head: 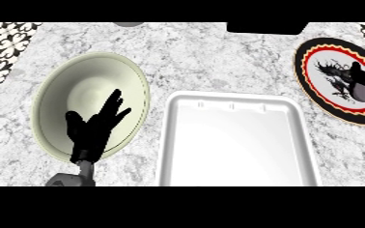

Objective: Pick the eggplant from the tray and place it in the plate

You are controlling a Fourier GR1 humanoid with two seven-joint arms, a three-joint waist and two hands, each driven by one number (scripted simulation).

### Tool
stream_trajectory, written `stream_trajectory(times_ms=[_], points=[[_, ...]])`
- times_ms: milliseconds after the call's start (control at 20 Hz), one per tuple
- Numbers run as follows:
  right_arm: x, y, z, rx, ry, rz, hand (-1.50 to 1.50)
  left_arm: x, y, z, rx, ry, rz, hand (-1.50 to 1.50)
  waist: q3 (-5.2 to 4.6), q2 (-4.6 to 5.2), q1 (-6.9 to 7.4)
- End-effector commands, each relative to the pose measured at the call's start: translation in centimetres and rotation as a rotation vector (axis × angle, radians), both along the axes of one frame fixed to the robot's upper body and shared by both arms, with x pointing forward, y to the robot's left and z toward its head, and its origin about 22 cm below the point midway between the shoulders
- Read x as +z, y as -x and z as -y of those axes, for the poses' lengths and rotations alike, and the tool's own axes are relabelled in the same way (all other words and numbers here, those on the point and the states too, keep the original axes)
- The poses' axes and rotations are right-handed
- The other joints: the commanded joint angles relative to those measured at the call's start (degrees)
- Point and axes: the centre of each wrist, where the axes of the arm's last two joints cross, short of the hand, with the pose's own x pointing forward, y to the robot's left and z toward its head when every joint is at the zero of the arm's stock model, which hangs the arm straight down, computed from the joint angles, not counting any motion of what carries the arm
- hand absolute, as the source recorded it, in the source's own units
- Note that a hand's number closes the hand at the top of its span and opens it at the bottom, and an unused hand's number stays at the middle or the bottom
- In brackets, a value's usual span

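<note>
While open above pale plate (53, 84), left robot hand (96, 128) near tray (171, 140) rim.

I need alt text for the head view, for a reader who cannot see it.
A white tray with nothing visible in it sits mid-counter. At right, the right robot hand hovers over a decorated plate with a dark rim. At left, the open left robot hand rests above a pale green plate.

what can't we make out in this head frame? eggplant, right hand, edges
- Eggplant: not identifiable. A dark shape at the right edge, over the patterned plate, may be the right hand, the eggplant, or both; the frame cuts it.
- White tray: no eggplant visible; its near rim is cut off below.
- Left hand: open over the pale green plate, hiding part of it.
</note>
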Motion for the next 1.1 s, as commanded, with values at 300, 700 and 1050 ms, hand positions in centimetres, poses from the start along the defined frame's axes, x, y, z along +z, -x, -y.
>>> stream_trajectory(times_ms=[300, 700, 1050], points=[[-1.0, -0.5, 0.7, 0.177, -0.131, -0.051, -1.5, -1.3, 0.1, 1.0, -0.015, 0.0, -0.08, 0.0, -0.05, 0.96, 0.45], [0.0, -0.7, 1.5, 0.141, -0.296, 0.258, -1.5, -1.2, 0.7, 0.5, 0.012, 0.004, -0.073, 0.0, -0.09, 0.69, 0.4], [-0.1, 4.1, 7.0, 0.234, -0.454, 0.252, -1.5, -1.2, 0.2, -1.6, 0.046, -0.015, -0.094, 0.0, -0.24, 0.13, -1.57]])
